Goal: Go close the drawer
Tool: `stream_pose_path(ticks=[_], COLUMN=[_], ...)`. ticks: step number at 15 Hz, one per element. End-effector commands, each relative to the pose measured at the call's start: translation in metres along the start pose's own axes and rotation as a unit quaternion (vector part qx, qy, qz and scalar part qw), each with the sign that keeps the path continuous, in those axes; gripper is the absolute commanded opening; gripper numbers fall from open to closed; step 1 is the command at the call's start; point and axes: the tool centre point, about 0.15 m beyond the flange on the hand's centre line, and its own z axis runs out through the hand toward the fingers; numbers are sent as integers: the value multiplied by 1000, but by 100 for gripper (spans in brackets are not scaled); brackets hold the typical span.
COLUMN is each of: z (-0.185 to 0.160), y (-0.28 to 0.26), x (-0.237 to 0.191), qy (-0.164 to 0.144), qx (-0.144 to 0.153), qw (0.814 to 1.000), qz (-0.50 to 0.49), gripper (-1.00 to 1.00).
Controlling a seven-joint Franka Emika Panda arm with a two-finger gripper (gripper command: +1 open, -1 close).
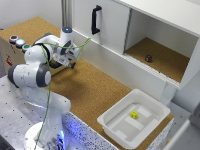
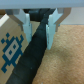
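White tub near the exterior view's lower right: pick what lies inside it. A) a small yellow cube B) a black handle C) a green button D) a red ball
A: the white tub holds only a small yellow cube on its floor; the dark reddish ball sits in the open cabinet compartment instead.

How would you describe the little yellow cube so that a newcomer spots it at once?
Find the long cork-topped bench and follow it to its end at the exterior view's right, where a large white plastic tub sits. The yellow cube lies inside that tub, the only coloured thing in it. The other small loose item, a dark roundish object, sits in the open cabinet compartment instead.
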Motion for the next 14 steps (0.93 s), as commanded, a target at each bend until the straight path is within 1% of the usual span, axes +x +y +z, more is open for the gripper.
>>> stream_pose_path(ticks=[1, 2, 4, 5, 6, 8, 9, 11, 14], z=[8, -1, -26, -38, -57, -85, -95, -110, -123], y=[-47, -44, -35, -32, -28, -14, -4, 20, 57], x=[17, 11, 5, 2, -4, -7, -7, -7, -11], qy=[-20, -13, -19, -13, 5, 21, 29, 34, 38], qx=[2, 1, 4, 8, 1, -6, -13, -32, -58], qw=[999, 999, 999, 999, 999, 999, 999, 999, 996], qz=[-48, -46, -43, -42, -39, -27, -17, 6, 52], gripper=[100, 100, 100, 100, 100, 100, 100, 100, 100])
